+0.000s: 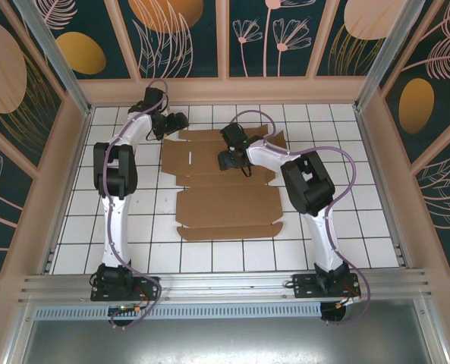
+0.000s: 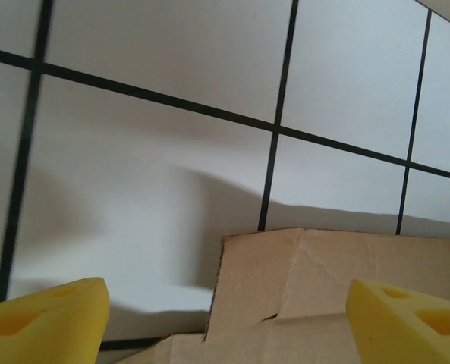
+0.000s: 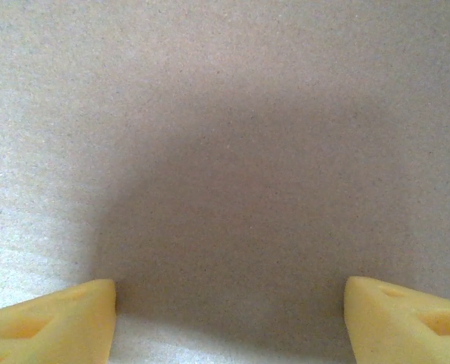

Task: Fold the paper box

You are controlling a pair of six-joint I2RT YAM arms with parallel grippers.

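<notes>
The paper box (image 1: 223,189) lies as a flat, unfolded brown sheet in the middle of the white tiled tabletop (image 1: 361,220). The left fingers (image 2: 46,322) stand spread apart at the sheet's far left corner. One of its flap edges shows between them, but nothing is clamped. The right fingers (image 3: 50,318) hover spread wide above plain cardboard on the far part of the sheet, casting a shadow on it and grasping nothing.
</notes>
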